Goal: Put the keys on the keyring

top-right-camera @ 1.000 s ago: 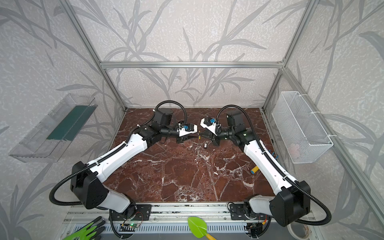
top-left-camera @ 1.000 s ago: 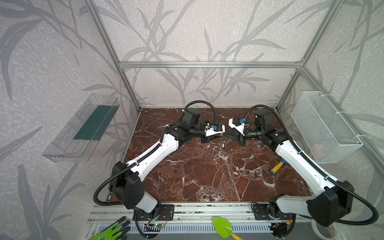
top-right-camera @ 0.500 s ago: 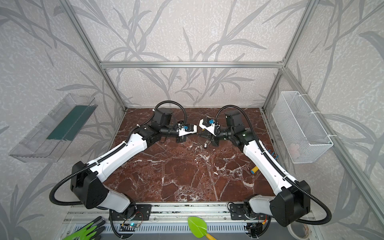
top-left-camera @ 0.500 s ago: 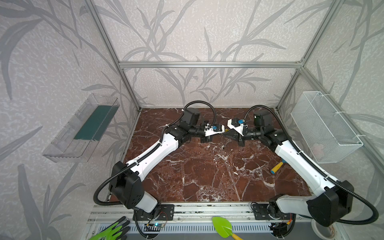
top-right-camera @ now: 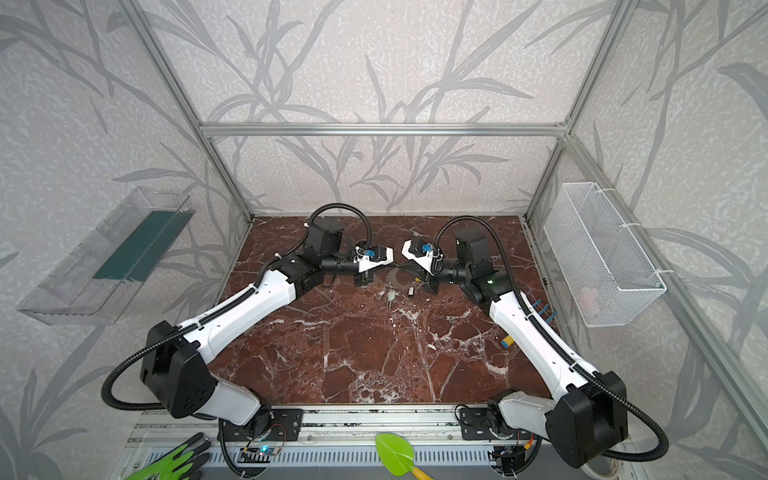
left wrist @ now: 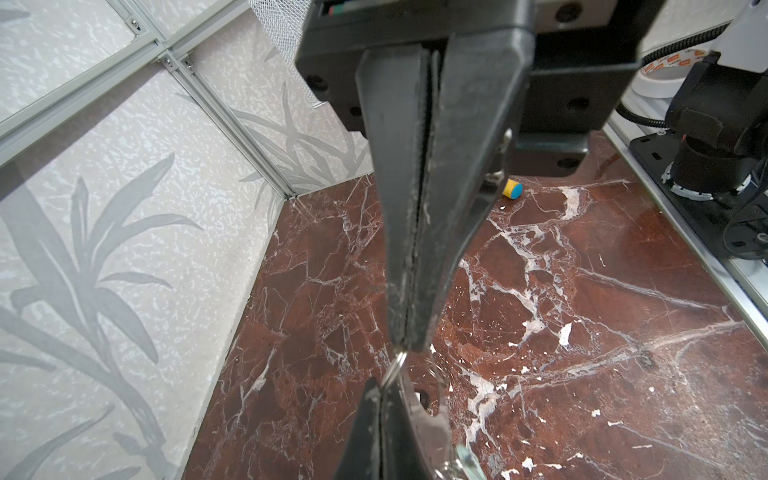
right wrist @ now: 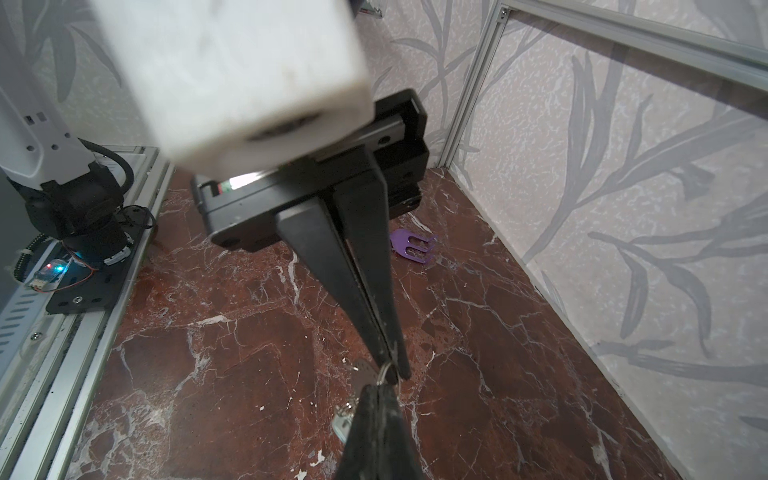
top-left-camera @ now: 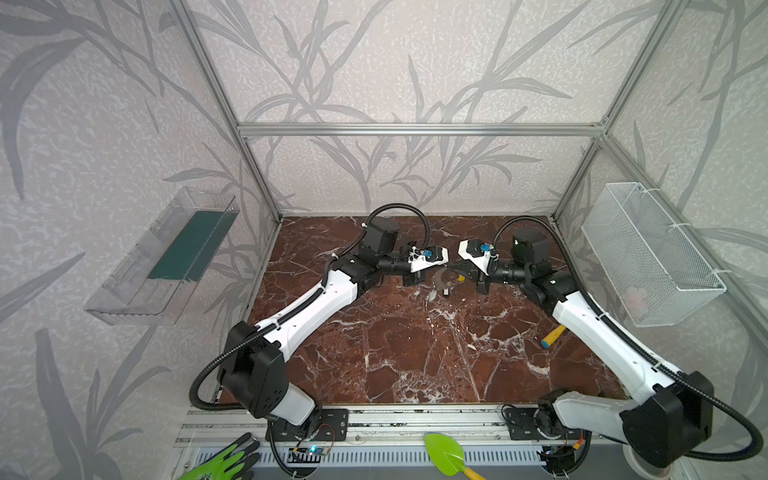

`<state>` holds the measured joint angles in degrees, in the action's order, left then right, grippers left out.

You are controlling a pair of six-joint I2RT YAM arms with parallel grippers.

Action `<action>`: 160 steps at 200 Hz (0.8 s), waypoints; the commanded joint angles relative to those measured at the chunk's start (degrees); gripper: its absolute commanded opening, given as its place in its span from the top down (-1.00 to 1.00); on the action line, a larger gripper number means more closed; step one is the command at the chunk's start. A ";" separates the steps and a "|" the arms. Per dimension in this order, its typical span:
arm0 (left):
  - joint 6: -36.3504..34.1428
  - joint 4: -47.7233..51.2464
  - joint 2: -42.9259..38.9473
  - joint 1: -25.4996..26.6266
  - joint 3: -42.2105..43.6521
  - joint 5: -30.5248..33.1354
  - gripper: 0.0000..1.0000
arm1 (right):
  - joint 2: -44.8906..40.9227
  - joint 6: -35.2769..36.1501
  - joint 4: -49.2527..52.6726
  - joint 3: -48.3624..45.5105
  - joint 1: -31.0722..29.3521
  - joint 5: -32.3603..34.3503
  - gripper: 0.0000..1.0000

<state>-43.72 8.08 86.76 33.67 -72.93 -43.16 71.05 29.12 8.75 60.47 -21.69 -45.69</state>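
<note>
Left gripper (right wrist: 395, 362) and right gripper (left wrist: 409, 341) meet tip to tip above the rear middle of the desk (top-left-camera: 415, 357), each with its jaws pressed together. In both wrist views we see them pinching one small split ring (left wrist: 395, 368) from opposite sides. A second ago the left gripper's jaws stood partly apart. Now they are closed on that ring, while the right gripper's have stayed closed throughout. Neither arm has shifted much in the top views over that second, and the two white camera housings (top-left-camera: 430, 257) face each other across much the same gap as before.

We take the right gripper as our mark for the rest. The wire basket (top-left-camera: 648, 253) hangs on the side wall, well apart from it and beyond that arm's elbow. The keyring (top-left-camera: 441, 279) shows in both top views as a grey arc just below the right gripper's tips. A bit of yellow shows close against that gripper. The arc hangs in the air. A blue toy rake with a yellow handle lies on the desk, well apart from the right gripper and beside its forearm. The keys (right wrist: 345, 417) hang from the split ring just under the right gripper's tips, silvery and blurred in the right wrist view.
</note>
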 commanded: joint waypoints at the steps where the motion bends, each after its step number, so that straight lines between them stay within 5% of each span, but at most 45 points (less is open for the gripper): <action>1: 0.99 -3.38 -2.24 0.39 0.74 -3.51 1.00 | -0.91 -1.18 -3.13 -0.40 0.25 -0.70 1.00; 94: 2.57 -6.36 -2.13 0.57 1.69 -4.83 0.72 | 0.05 -0.87 -1.08 1.19 0.60 -4.92 1.00; 113: 2.73 -6.52 -2.20 0.58 1.59 -5.33 0.74 | 0.23 -1.07 -1.11 1.31 0.60 -4.67 1.00; 134: 2.14 -5.53 -2.11 0.59 1.39 -5.71 1.00 | 0.24 -1.09 -1.33 1.32 0.60 -4.03 1.00; 160: 1.09 -4.57 -2.17 0.58 1.47 -5.13 1.00 | -0.26 -2.87 -3.87 0.25 0.60 -1.85 1.00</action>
<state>-41.19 3.73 86.39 34.06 -71.70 -47.00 71.11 28.29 7.33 60.64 -20.99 -48.69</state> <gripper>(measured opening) 0.049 0.044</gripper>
